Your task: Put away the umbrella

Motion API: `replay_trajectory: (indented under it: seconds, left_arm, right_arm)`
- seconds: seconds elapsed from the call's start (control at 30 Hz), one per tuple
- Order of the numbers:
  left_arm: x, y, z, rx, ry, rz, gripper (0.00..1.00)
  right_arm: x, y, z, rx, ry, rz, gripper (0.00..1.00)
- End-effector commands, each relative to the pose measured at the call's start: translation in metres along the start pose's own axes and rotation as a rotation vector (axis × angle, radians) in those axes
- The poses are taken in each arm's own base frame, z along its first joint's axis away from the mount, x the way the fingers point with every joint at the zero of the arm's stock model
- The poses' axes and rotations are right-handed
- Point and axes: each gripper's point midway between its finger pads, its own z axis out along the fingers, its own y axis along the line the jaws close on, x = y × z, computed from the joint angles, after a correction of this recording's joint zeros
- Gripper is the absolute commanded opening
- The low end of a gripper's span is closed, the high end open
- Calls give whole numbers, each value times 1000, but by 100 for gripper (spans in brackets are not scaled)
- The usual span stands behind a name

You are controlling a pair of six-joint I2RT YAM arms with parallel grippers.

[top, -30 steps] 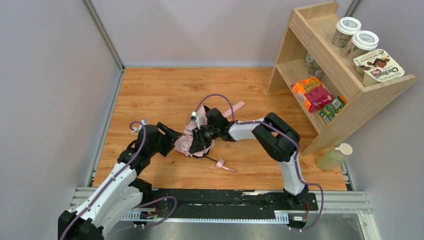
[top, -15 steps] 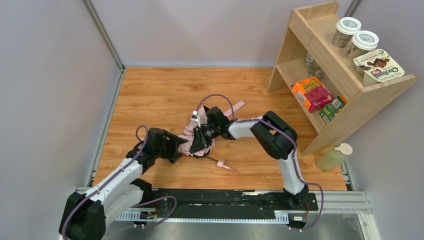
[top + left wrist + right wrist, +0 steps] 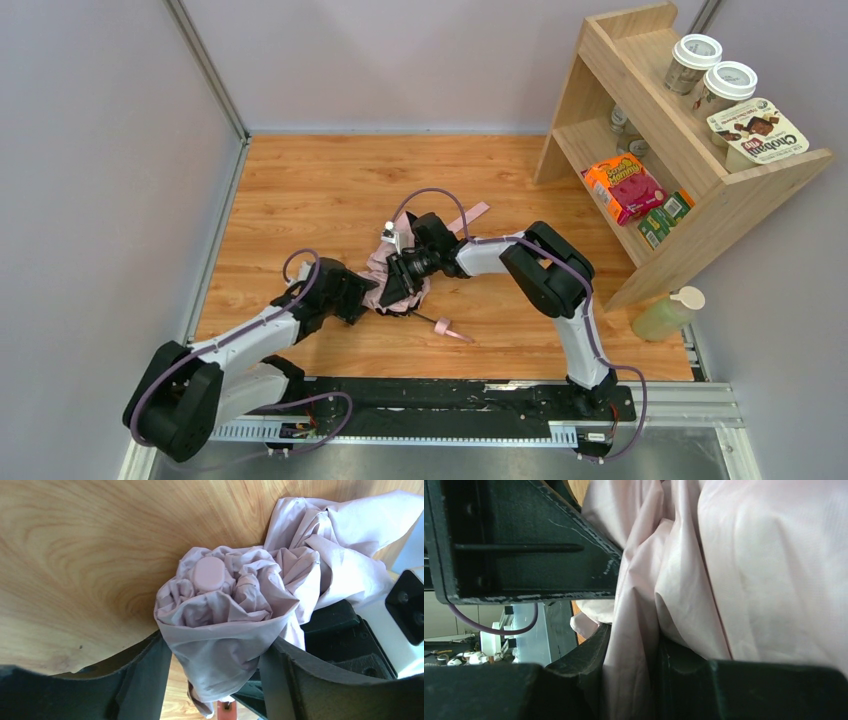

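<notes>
From above, most of the umbrella is hidden from us under the left gripper and the right gripper, which cover its middle; only pink folds at its edges show. In the left wrist view the fingers run off the bottom edge, and the lower end of the fabric goes with them. The right wrist view sits so close that cloth fills it, soft-focused and cut off at top, right and bottom. On the shelf at far right, the jars under the top board are too small for us to make out.

Lab test cell, dressed like a pantry.
Grey panels are enclosing the table beside a wooden shelf holding groceries.
</notes>
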Motion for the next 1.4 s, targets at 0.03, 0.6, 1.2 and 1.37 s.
replay_trajectory:
  seconds: [0.03,0.6,1.2,1.37]
  left_arm:
    - [-12,60,17,-239,-102,33,65]
    - [-2,107,21,-350,-41,129,0]
    - [10,121,-7,-524,50,138,0]
    - [16,120,-8,-573,94,125,0]
  right_arm:
    - [137,-58,-6,236,328,386,0]
    - [80,-22,-17,314,247,233,19]
    - [-24,82,-81,717,-213,-778,89]
    - [-31,77,-56,858,-242,-942,84]
